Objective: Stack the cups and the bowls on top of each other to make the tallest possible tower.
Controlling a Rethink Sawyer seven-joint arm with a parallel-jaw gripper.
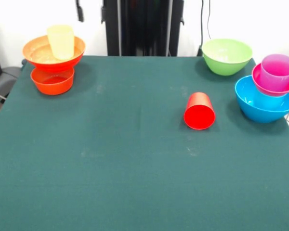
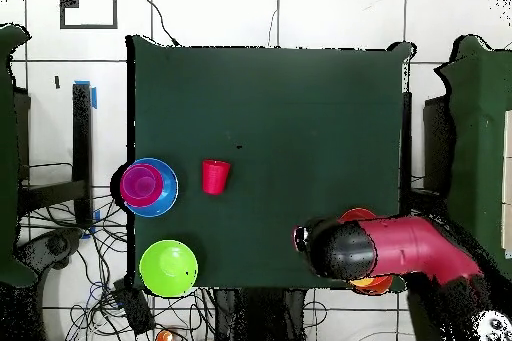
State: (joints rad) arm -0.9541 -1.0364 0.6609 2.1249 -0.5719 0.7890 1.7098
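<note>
A red cup (image 1: 199,111) lies on its side on the green table (image 1: 111,163), right of the middle; it also shows in the overhead view (image 2: 215,176). At the right, a purple cup (image 1: 278,72) stands in a small magenta bowl (image 1: 256,76) inside a large blue bowl (image 1: 260,106). A lime green bowl (image 1: 227,56) stands alone at the far right. At the far left, a yellow cup (image 1: 61,42) stands in a wide orange bowl (image 1: 38,55) on a small orange bowl (image 1: 52,81). The gripper (image 2: 300,238) shows at the top of the front view and, from above, at the arm's black end near the orange stack. The light blue cup shows in the large blue bowl, under the magenta bowl.
The red and black arm (image 2: 410,247) reaches over the table's corner and covers most of the orange stack (image 2: 372,284) in the overhead view. The black pedestal (image 1: 144,26) stands behind the table's far edge. Cables lie on the floor around the table.
</note>
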